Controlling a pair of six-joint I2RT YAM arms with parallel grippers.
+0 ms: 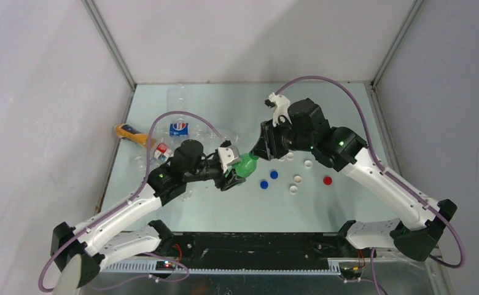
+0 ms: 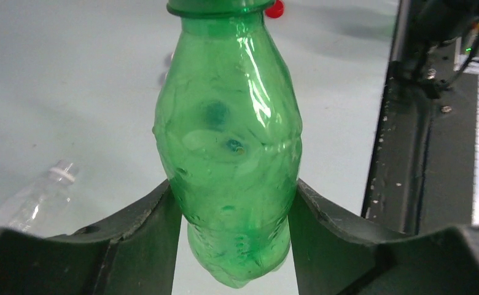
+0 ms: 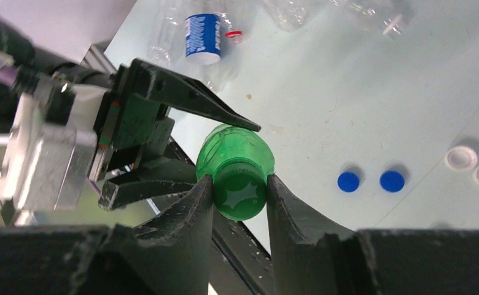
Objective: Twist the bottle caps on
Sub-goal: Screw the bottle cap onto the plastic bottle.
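Note:
My left gripper [image 1: 232, 172] is shut on the green bottle [image 1: 246, 165] and holds it above the table; in the left wrist view its fingers [image 2: 151, 227] clamp the bottle's lower body [image 2: 228, 141]. My right gripper [image 1: 260, 152] is shut on the green cap [image 3: 241, 192], which sits on the bottle's neck [image 3: 234, 150]. Loose caps lie on the table: two blue caps [image 1: 269, 179], a red cap [image 1: 328, 180], a cream cap [image 1: 297, 179] and white caps [image 1: 293, 190].
Clear bottles with blue and red-blue labels [image 1: 179, 129] and an orange-yellow bottle [image 1: 131, 133] lie at the back left. A clear bottle [image 2: 37, 196] lies on the table under the left wrist. Enclosure walls ring the table; a black rail [image 1: 255, 243] runs along the near edge.

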